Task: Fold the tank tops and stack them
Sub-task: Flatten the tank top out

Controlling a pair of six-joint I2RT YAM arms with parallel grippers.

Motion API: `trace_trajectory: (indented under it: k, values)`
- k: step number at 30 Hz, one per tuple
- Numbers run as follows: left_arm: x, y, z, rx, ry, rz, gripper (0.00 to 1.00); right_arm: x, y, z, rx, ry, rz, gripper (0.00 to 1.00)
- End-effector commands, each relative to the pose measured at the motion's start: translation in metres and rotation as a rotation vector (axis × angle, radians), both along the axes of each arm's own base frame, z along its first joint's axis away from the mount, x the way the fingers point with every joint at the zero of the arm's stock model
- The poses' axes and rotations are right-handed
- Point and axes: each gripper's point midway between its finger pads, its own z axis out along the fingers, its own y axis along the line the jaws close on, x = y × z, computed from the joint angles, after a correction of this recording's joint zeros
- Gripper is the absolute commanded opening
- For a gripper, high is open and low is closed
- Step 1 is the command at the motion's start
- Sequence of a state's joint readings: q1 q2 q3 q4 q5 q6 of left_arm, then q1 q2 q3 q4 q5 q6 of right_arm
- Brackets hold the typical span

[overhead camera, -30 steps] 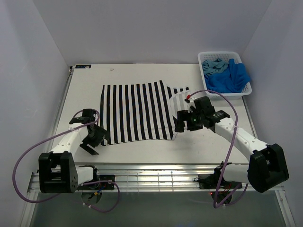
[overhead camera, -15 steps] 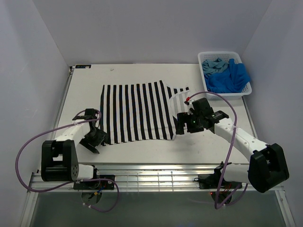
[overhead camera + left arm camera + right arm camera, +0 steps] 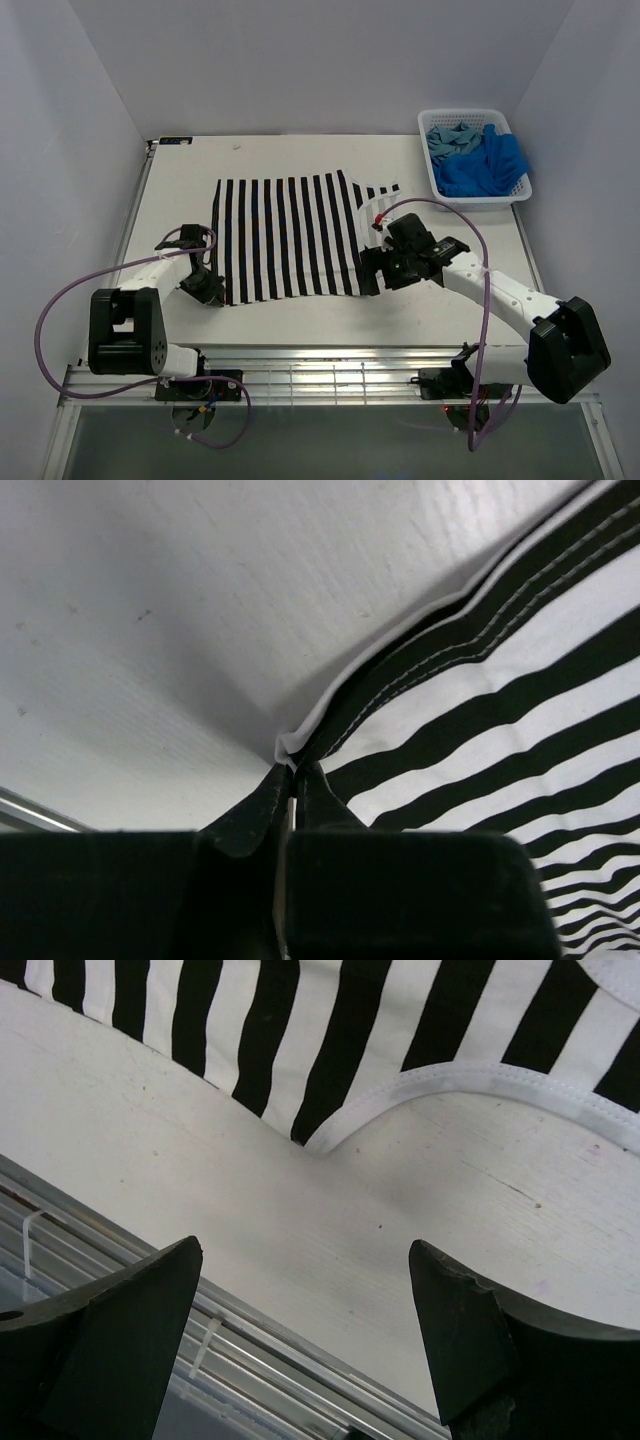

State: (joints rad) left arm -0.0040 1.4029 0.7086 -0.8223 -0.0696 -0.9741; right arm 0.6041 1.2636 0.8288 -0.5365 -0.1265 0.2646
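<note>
The black-and-white striped tank top (image 3: 285, 235) lies flat on the white table, hem to the left. My left gripper (image 3: 205, 288) is at its near left corner. In the left wrist view that gripper (image 3: 293, 770) is shut on the hem corner of the striped tank top (image 3: 480, 720). My right gripper (image 3: 372, 270) hovers open at the near right edge. In the right wrist view this gripper (image 3: 305, 1243) has bare table between its fingers, just short of the striped tank top's (image 3: 330, 1020) white-trimmed armhole. The royal blue tank top (image 3: 485, 165) and the teal tank top (image 3: 450, 138) lie crumpled in the basket.
A white lattice basket (image 3: 522, 190) stands at the far right of the table. The metal rail (image 3: 320, 360) of the table's near edge runs just below both grippers. White walls close in the left, back and right.
My left gripper has slid in to the striped top's near left corner and shut on it. My right gripper has shifted slightly left toward the armhole and stays open.
</note>
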Motion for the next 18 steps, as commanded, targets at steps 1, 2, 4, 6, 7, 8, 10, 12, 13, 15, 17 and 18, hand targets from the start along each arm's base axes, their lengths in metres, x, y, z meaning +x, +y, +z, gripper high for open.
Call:
trace_trajectory:
  k: [1, 2, 4, 6, 7, 8, 10, 12, 13, 15, 17, 18]
  values:
    - [0.009, 0.014, -0.012, 0.076, -0.032, -0.006, 0.06, 0.005, 0.011, 0.012, -0.004, -0.042, 0.028, 0.90]
    - [0.010, 0.013, -0.012, 0.071, -0.030, -0.006, 0.00, 0.005, 0.014, 0.013, -0.005, -0.049, 0.038, 0.90]
    - [0.012, 0.012, -0.013, 0.061, -0.039, -0.025, 0.00, 0.005, 0.016, 0.012, -0.023, -0.061, 0.052, 0.90]
    - [0.013, 0.011, -0.011, 0.059, -0.053, -0.027, 0.00, 0.001, 0.022, 0.012, -0.045, -0.074, 0.080, 0.90]
    - [0.014, 0.011, -0.009, 0.059, -0.062, -0.027, 0.00, 0.002, 0.021, 0.008, -0.077, -0.079, 0.083, 0.90]
    - [0.014, 0.011, -0.007, 0.059, -0.073, -0.026, 0.00, -0.005, 0.031, 0.009, -0.085, -0.088, 0.126, 0.90]
    - [0.018, 0.009, 0.002, 0.050, -0.117, -0.031, 0.00, -0.005, 0.034, 0.002, -0.152, -0.114, 0.149, 0.90]
    - [0.021, 0.007, 0.007, 0.038, -0.147, -0.039, 0.00, -0.009, 0.046, -0.003, -0.199, -0.138, 0.211, 0.90]
    - [0.023, 0.006, 0.011, 0.032, -0.165, -0.043, 0.00, -0.006, 0.047, -0.005, -0.233, -0.164, 0.218, 0.90]
    - [0.024, 0.003, 0.012, 0.018, -0.174, -0.058, 0.00, -0.004, 0.051, -0.013, -0.284, -0.176, 0.250, 0.90]
    - [0.023, 0.001, 0.012, 0.004, -0.170, -0.064, 0.00, 0.000, 0.052, -0.016, -0.315, -0.192, 0.253, 0.90]
    - [0.023, 0.000, 0.011, 0.002, -0.168, -0.064, 0.00, 0.003, 0.054, -0.018, -0.330, -0.198, 0.265, 0.90]
